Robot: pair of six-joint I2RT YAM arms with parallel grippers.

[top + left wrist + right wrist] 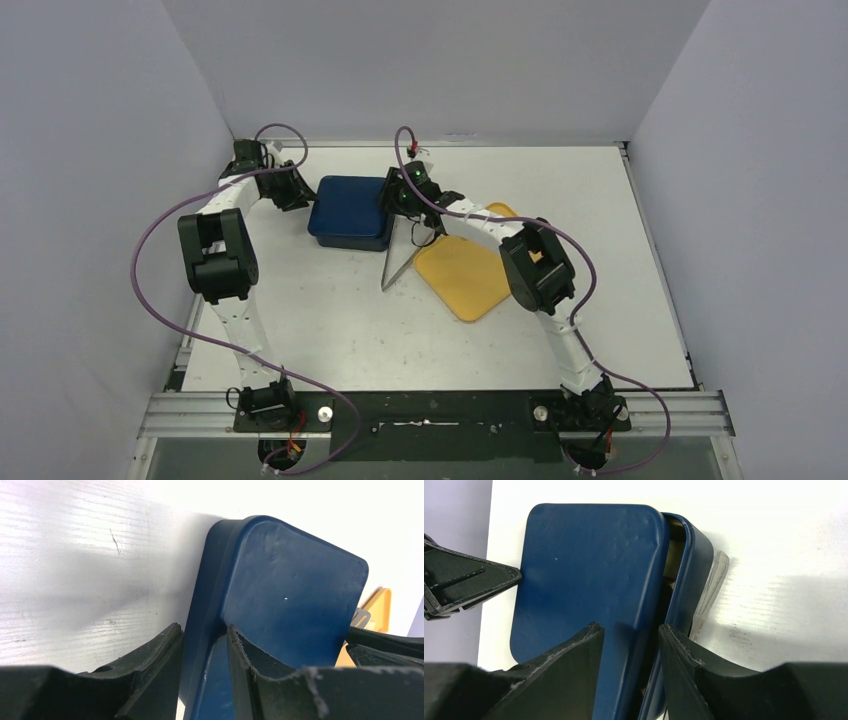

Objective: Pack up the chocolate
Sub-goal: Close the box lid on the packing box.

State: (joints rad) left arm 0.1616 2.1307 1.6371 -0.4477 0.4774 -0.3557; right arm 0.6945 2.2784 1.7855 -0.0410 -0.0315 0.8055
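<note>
Dark-blue rounded plastic lid [589,565] sits shifted on its blue box [698,555], flanked at opposite edges by left gripper [202,630] and right gripper [630,629], with the chocolate [670,572] directly beneath, a brown sliver showing nearest the right.

box lid [589,565]: dark blue | tray [462,275]: yellow | table [330,330]: white | cables [134,272]: purple | walls [90,150]: grey

My left hand [202,630] is at the left end of the blue box [345,215] and my right hand [629,627] is at its right end, so both ends are blocked. Metal tongs [400,260] lie between the box and the yellow tray [465,275]. The worktop [330,330] in front is open, and a narrow strip runs behind to the back wall [430,60].
</note>
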